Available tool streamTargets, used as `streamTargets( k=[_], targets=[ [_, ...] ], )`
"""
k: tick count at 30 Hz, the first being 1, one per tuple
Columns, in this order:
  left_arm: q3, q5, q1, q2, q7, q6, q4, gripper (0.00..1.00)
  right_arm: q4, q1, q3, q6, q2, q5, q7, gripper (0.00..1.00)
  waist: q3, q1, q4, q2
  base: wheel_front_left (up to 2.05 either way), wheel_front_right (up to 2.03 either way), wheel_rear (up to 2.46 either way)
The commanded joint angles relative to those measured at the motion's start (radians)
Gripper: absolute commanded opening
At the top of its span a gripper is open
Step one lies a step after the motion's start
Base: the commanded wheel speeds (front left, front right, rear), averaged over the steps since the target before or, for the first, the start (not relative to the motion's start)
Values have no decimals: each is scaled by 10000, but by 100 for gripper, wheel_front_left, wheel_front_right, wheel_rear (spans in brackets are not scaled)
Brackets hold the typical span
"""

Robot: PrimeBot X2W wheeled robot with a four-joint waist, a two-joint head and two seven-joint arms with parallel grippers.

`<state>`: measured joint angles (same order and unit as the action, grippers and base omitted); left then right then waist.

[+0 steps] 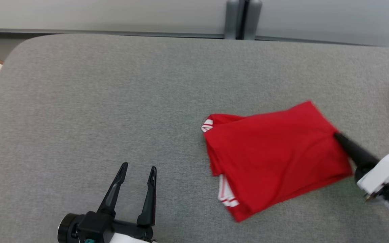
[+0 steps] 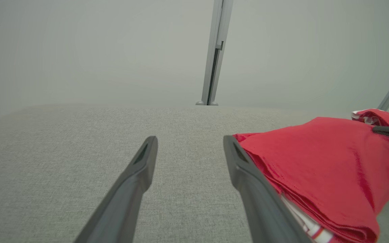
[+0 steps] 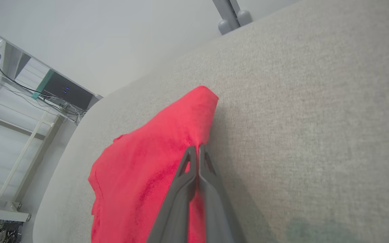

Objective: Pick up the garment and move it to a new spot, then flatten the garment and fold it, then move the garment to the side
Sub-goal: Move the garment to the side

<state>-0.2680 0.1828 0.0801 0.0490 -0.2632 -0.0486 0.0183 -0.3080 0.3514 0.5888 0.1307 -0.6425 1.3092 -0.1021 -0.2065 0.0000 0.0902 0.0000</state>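
Table [image 1: 113, 84]: grey fabric top; reference for all positions.
Left gripper [image 1: 138, 167]: near edge of the table, left of centre; fingers spread apart, holding nothing.
Red garment [image 1: 275, 152]: right half of the table, folded into a compact rectangle, with white-striped trim showing at its left edge.
Right gripper [image 1: 337, 135]: table's right side; fingers pressed together, pinching the garment's right edge.
Progress: folding appears complete; the move to the side is judged to remain.
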Motion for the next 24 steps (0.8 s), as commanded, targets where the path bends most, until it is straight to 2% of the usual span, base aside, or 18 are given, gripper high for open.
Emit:
streamTargets(
  k=[1,14,18,24],
  targets=[
    [48,-103,-260,36,-13,57,57,100,64,369,-101,-3,-292,-116,118,0,-350,0,-327,0,0,0,0],
    [156,-337,-1179,37,-13,380,154,100,225,2281,-957,-3,-3034,-950,115,0,-1666,0,-1567,0,0,0,0],
    [203,-461,-1388,39,-13,458,161,100,160,2612,-1280,-3,-3506,-1189,198,0,-2026,0,-1795,0,0,0,0],
    [211,-607,-1716,37,-13,595,156,100,-210,3005,-1922,-3,-3817,-1289,437,0,-2613,0,-1988,0,0,0,0]
  ],
)
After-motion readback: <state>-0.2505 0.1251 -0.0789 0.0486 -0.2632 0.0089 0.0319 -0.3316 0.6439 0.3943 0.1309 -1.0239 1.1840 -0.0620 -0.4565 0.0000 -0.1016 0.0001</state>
